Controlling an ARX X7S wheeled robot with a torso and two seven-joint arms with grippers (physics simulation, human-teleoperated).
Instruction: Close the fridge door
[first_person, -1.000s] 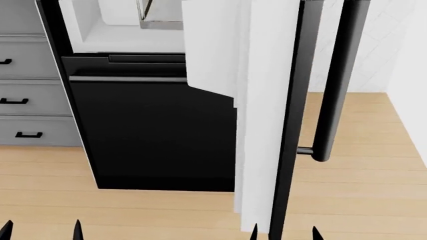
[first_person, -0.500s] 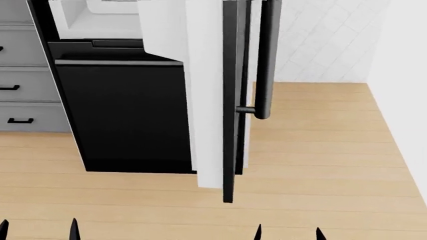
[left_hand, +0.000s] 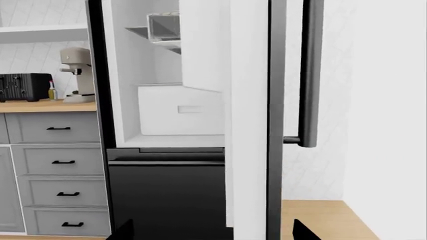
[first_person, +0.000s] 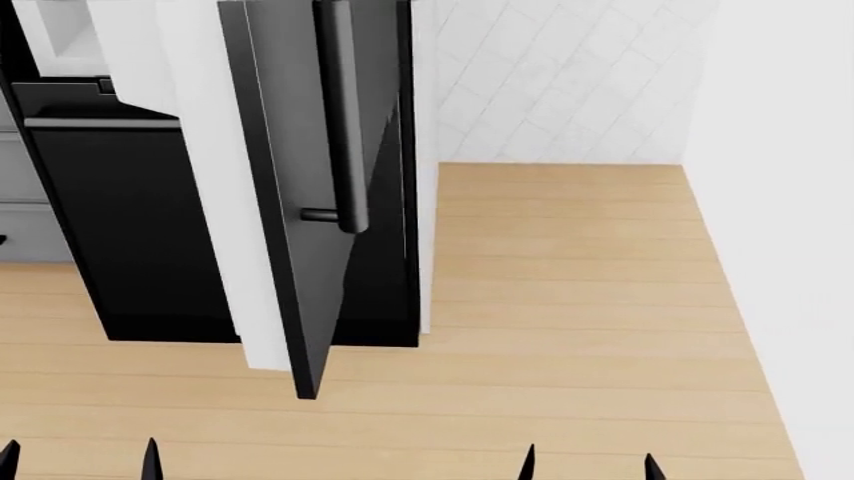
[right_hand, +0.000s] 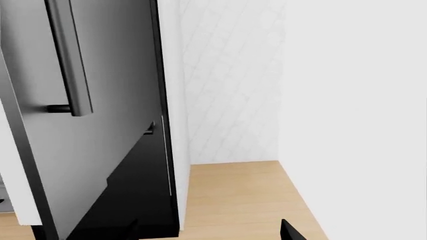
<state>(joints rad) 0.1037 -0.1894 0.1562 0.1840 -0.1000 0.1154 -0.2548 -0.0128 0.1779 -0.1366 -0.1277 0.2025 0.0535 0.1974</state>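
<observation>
Door first: the fridge door (first_person: 287, 200) stands open, swung out toward me, its grey metal outer face turned my way in the head view and its white lining (first_person: 200, 180) showing along the edge nearer my left arm. A long black bar handle (first_person: 340, 110) runs down the outer face, with its lower standoff visible near the bottom end.

My left gripper (first_person: 78, 462) shows only as two dark fingertips at the bottom of the head view, spread apart with nothing between them. The door's lower corner lies ahead of it and over toward my right side, well apart from the tips. From the left wrist camera I look almost edge-on at the door (left_hand: 257, 125), with the handle (left_hand: 310, 75) beyond the black edge and the open fridge interior (left_hand: 167, 110) on the other side; the freezer drawer front (left_hand: 167, 200) sits below that, and grey cabinet drawers (left_hand: 60, 160) with a coffee machine (left_hand: 77, 75) on the counter stand further over.

My right gripper (first_person: 587, 465) also shows just two tips, held apart and empty. The door sits ahead of it and off toward my left arm, not touching. The right wrist camera faces the door's outer face (right_hand: 93, 140) and handle (right_hand: 70, 60), with the white tiled wall (right_hand: 227, 90) beside it and wooden floor (right_hand: 233, 200) beneath.
</observation>
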